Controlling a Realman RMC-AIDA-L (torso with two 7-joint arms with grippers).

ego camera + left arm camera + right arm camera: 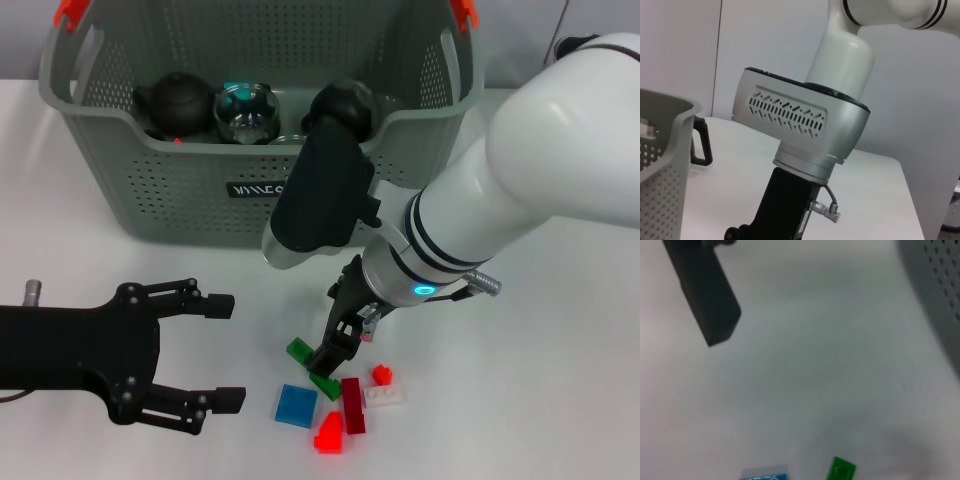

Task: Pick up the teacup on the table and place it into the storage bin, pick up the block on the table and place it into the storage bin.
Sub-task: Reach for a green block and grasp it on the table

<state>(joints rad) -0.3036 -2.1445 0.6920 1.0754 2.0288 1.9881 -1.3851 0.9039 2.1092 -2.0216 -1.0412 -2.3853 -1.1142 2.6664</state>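
Note:
The storage bin (190, 195) stands at the back of the table; its corner (662, 165) also shows in the left wrist view. No teacup shows on the table. Several blocks lie in front: green (298, 350), blue (296, 405), dark red (353, 405), bright red (329, 435), white (385, 396). My right gripper (335, 352) points down with its tips at the green block; the block's middle is hidden behind them. The right wrist view shows the green block (841, 471) and blue block (765, 474). My left gripper (222, 352) is open, left of the blocks, holding nothing.
Inside the bin sit a black teapot (175, 100), a glass jug with teal at its top (245, 110) and another dark item partly hidden by my right arm. A small red piece (381, 375) lies by the white block. The right arm's wrist housing (800, 125) fills the left wrist view.

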